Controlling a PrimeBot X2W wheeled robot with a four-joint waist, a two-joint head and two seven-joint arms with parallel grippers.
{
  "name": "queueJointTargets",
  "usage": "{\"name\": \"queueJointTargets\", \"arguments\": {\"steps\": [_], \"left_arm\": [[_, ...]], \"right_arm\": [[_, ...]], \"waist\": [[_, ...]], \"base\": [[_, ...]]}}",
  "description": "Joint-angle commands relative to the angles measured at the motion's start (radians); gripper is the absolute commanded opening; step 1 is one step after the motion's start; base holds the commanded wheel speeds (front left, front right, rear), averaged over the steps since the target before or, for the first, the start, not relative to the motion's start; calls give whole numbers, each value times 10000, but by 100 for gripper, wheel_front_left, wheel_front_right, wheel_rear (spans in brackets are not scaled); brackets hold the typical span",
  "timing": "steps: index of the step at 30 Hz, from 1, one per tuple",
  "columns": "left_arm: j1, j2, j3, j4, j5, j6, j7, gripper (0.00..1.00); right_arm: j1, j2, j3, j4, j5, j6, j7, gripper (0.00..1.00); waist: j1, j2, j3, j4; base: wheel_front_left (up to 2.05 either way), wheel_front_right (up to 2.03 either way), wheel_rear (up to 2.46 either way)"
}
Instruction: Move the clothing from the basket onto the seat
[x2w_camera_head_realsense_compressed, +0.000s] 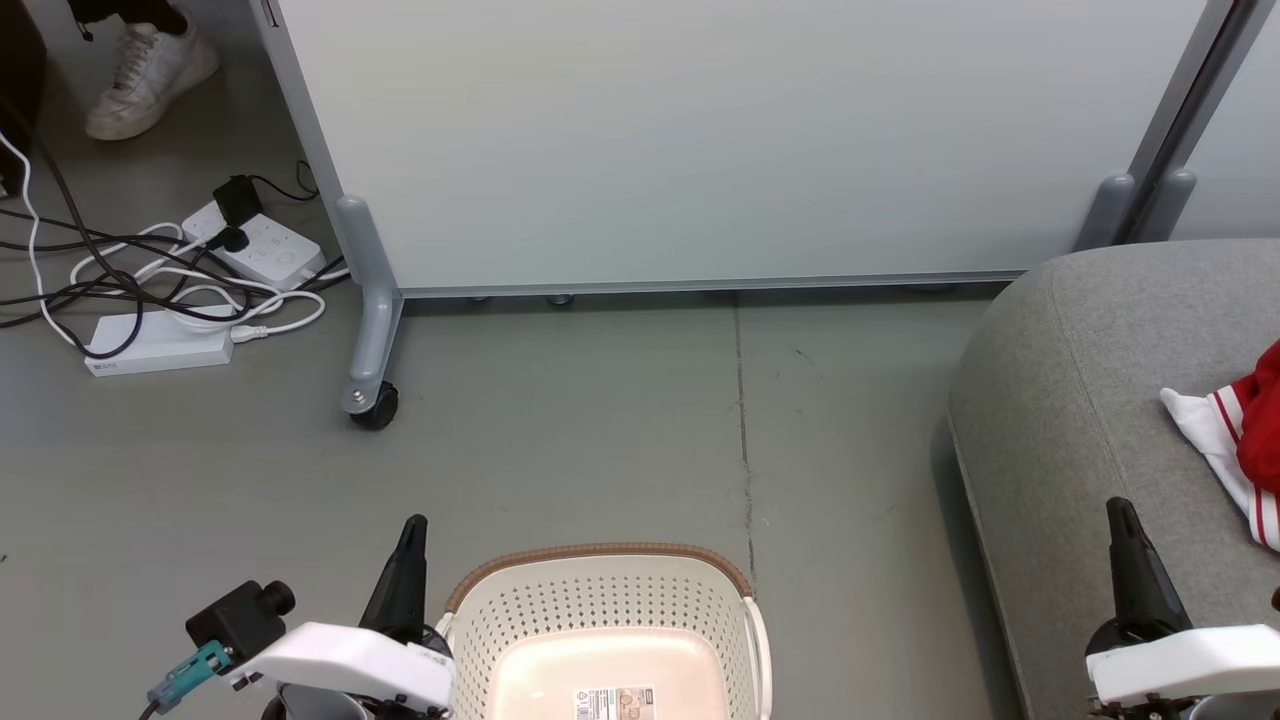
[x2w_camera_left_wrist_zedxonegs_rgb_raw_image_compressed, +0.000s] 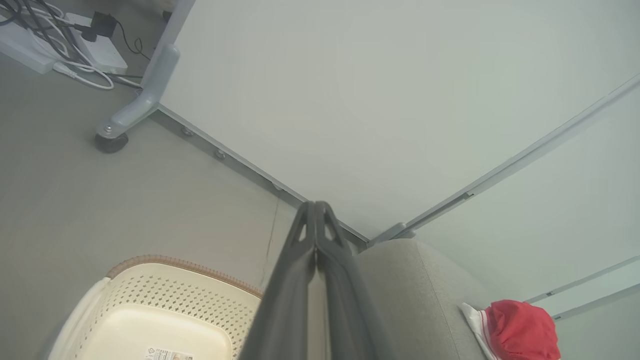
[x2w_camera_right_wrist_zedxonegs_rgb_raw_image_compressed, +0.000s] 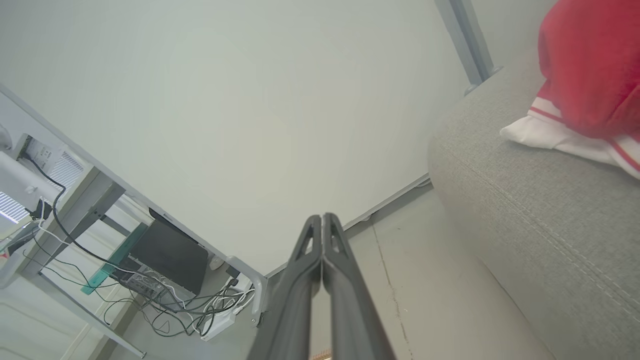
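The cream basket (x2w_camera_head_realsense_compressed: 600, 610) with its brown rim stands on the floor at the bottom centre; only a label sticker shows inside it. It also appears in the left wrist view as the basket (x2w_camera_left_wrist_zedxonegs_rgb_raw_image_compressed: 150, 300). Red clothing (x2w_camera_head_realsense_compressed: 1250, 440) with white striped trim lies on the grey seat (x2w_camera_head_realsense_compressed: 1090, 400) at the right, also seen as clothing (x2w_camera_left_wrist_zedxonegs_rgb_raw_image_compressed: 520, 330) and clothing (x2w_camera_right_wrist_zedxonegs_rgb_raw_image_compressed: 585, 75) on the seat (x2w_camera_right_wrist_zedxonegs_rgb_raw_image_compressed: 525, 210). My left gripper (x2w_camera_head_realsense_compressed: 413, 528) is shut, empty, just left of the basket. My right gripper (x2w_camera_head_realsense_compressed: 1118, 512) is shut and empty over the seat's front part.
A pale partition panel (x2w_camera_head_realsense_compressed: 700, 140) on a castor foot (x2w_camera_head_realsense_compressed: 372, 400) stands behind the basket. Power strips and tangled cables (x2w_camera_head_realsense_compressed: 180, 290) lie on the floor at the far left. A person's white shoe (x2w_camera_head_realsense_compressed: 150, 75) is at the top left.
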Motion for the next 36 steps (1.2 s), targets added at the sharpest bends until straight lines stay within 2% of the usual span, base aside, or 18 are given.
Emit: {"name": "queueJointTargets", "arguments": {"steps": [1,36], "left_arm": [[-401,49,119,-63,-397,-82,99,0],[-1139,73,808,151,-3964,-485,1173,0]], "right_arm": [[-61,-48,-129,-161,442,1,97,0],[78,41,-976,-399,4631,2,986,0]], "waist": [[0,-1,2,-8],[0,-1,43,-174]], "base": [[0,0,0],[0,0,0]]}}
